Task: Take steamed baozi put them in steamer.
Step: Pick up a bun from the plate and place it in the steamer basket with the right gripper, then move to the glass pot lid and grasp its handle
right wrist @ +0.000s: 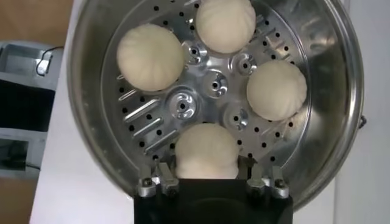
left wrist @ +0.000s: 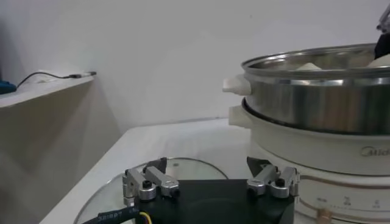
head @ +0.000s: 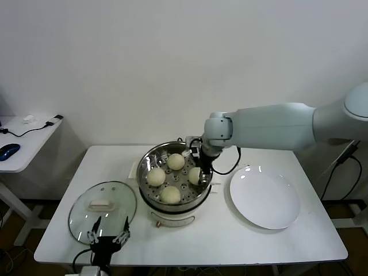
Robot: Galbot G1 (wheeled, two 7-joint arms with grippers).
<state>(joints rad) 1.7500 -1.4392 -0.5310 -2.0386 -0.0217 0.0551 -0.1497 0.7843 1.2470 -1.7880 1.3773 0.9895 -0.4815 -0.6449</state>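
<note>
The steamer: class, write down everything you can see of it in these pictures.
The steamer is a round, shiny steel pot on a cream-white base with side handles and a small knob at the front. Its perforated inner tray holds four baozi spaced around the middle. It stands upright on the white table, between the glass lid and the white plate. The right tool reaches inside, one bun between its fingers. No lid covers it.

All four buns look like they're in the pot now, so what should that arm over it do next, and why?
Probably open its jaws and lift straight up. The right gripper sits inside the round shiny steel steamer, its jaws either side of the fourth cream-white baozi, which appears to rest on the perforated tray beside the other three. The flat white plate is bare, and the left gripper waits over the round glass lid.
</note>
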